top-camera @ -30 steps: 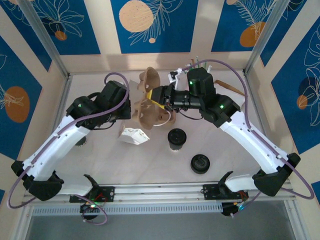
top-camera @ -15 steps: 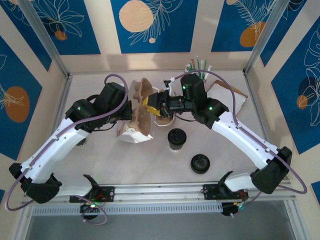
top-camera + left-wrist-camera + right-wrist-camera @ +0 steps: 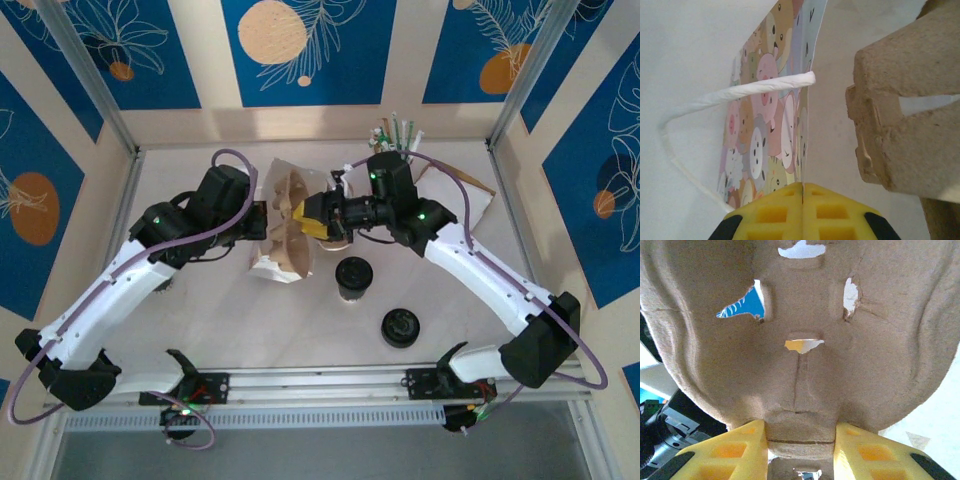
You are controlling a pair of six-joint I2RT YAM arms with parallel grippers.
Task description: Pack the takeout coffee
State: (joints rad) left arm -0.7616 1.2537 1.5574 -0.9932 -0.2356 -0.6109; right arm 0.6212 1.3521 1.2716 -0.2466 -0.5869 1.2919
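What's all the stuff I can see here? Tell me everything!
cup carrier: one, brown, middle of table
paper bag: one, cartoon animals, white handle, beside carrier
takeout coffee: one, black, black lid, right of the carrier
loose lid: one, black, toward right arm's base
straws: several, green and white, far side
table: one, pale
left gripper: one, yellow fingers, shut on paper bag
right gripper: one, yellow fingers, shut on cup carrier
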